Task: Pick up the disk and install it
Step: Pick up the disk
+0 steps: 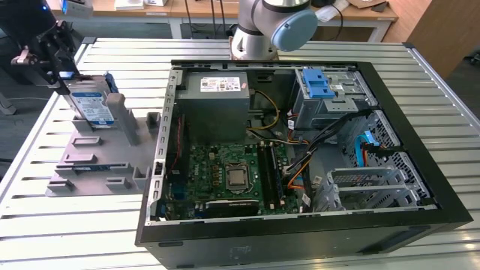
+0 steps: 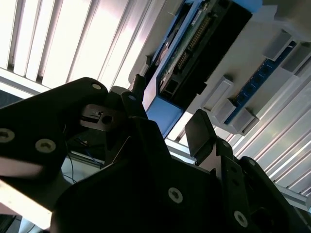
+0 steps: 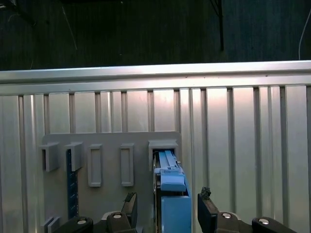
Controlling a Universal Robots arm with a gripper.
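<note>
First wrist view: the gripper (image 3: 167, 198), jaws apart and untouching, straddles the upright disk (image 3: 167, 170) standing edgewise in its grey holder (image 3: 112, 143) directly beneath.

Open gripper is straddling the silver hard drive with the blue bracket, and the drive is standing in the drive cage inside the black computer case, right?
No. The silver hard drive with the blue bracket stands on edge in the grey plastic holder on the slatted metal table, outside the black computer case, as the exterior view shows. The open gripper does straddle it.
</note>
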